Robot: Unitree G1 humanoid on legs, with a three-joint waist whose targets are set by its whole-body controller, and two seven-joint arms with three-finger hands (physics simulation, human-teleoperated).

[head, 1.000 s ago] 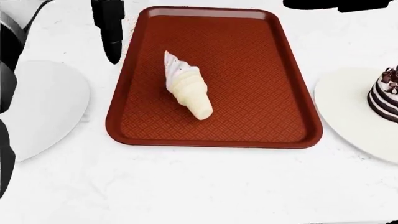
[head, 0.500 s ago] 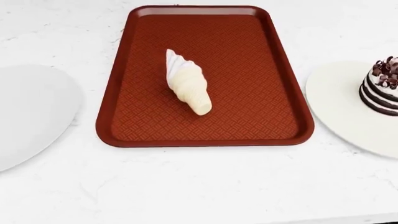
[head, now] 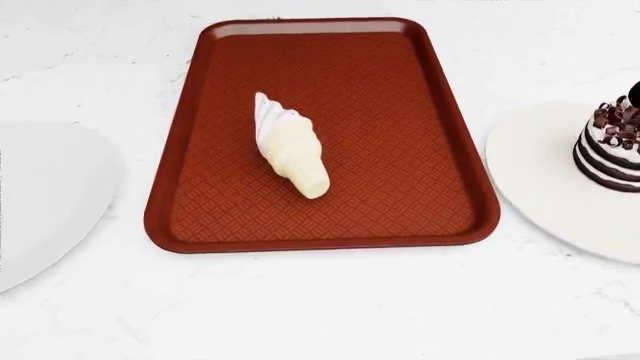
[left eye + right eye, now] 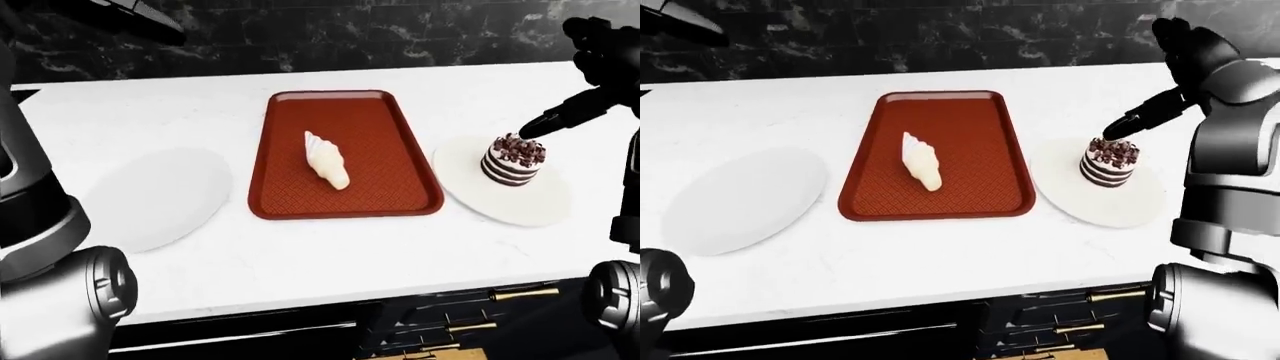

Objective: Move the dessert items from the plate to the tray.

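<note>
- Right hand (image 4: pixel 560 112), in the left-eye view, reaches in from the top right with one dark finger pointing down at the cake (image 4: pixel 512 159); the fingertip hangs just above the chocolate curls, and nothing is held. How wide the other fingers stand cannot be told. The cake sits on the white plate (image 4: pixel 520 206) to the right of the tray (image 4: pixel 345 206). The ice cream cone (image 4: pixel 328 159) lies on its side on the tray, and another white plate (image 4: pixel 150 199) sits to the tray's left.
- Head view: the cake (image 3: pixel 610 148) is cut by the right edge, so it helps little with lining up. The cone (image 3: pixel 290 144) leaves bare tray to its right, probably the safest landing spot.
- Right-eye view: the finger comes at the cake (image 4: pixel 1110 161) from above and to the right. A good grasp would likely spread the fingers round the layered sides, low, rather than pressing the soft top. The left hand's state cannot be told.
</note>
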